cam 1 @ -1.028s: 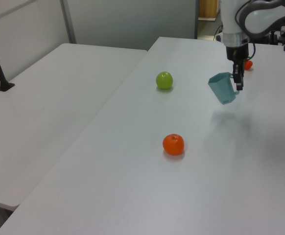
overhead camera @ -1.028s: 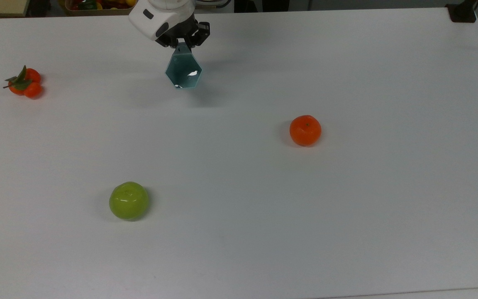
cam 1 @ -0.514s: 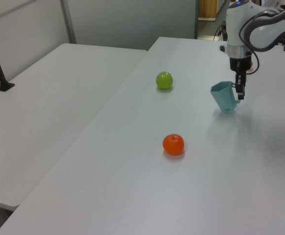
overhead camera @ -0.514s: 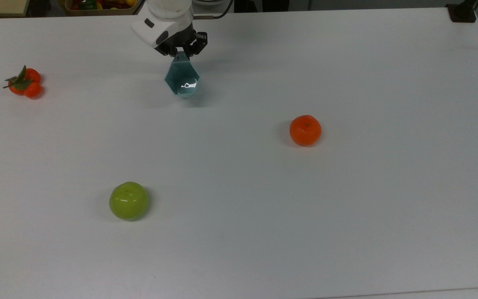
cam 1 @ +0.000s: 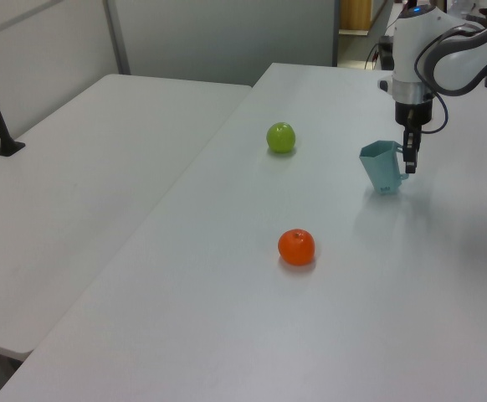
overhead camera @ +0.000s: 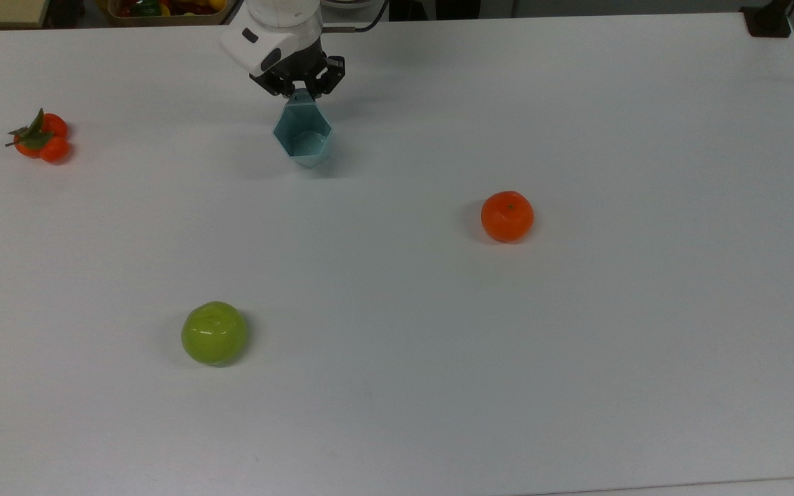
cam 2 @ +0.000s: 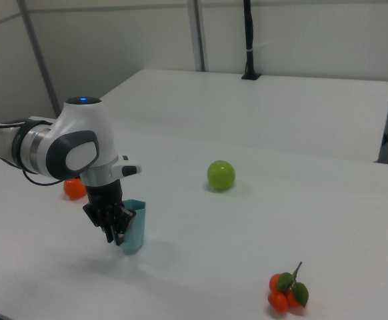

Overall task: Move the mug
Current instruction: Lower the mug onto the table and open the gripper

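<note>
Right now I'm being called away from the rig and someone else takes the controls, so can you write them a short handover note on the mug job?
Gripper: jaws shut on the mug's handle tab, at the far edge of the table in the top view.
Mug: slightly tilted, open side up, base at or just above the table surface; contact cannot be confirmed.
Other things: green apple, single orange, and orange cluster with leaves all lie well apart from the mug.
Done: mug grasped and brought low to the table.
Left: confirm it sits flat, open the jaws, lift the arm away.
</note>
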`<state>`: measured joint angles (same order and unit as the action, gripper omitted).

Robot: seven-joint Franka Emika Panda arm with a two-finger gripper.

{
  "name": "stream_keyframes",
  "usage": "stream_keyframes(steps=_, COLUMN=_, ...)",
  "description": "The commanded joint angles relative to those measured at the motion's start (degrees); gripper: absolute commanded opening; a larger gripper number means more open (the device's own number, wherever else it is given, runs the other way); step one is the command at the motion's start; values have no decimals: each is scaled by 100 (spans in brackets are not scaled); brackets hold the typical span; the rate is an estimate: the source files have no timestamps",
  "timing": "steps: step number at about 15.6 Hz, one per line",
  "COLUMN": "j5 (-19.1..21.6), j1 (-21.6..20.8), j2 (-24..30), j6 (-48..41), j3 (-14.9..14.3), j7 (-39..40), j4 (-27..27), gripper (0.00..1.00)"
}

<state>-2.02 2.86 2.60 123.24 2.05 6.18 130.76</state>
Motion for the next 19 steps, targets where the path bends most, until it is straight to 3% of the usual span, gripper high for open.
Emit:
stream_keyframes(steps=1, j5=-70, j1=12, j2=135, j6=113, j3=-38, j7=77, j4=248, gripper=31)
stream_keyframes(steps=5, j5=-70, j1=12, j2=144, j6=69, j3=-38, j7=50, j4=240, gripper=45)
stream_keyframes(steps=9, j5=-70, j1=4, j2=144, j6=-10, j3=-38, j7=15, j4=222, gripper=66)
stream_keyframes(steps=12, j5=-79, j1=4, j2=161, j6=-317, j3=-38, j7=-46, j4=47, gripper=98)
stream_keyframes(steps=19, j5=35, j1=-14, j2=188, j6=-2108, j3=-11, j7=-424, j4=-1752, gripper=100)
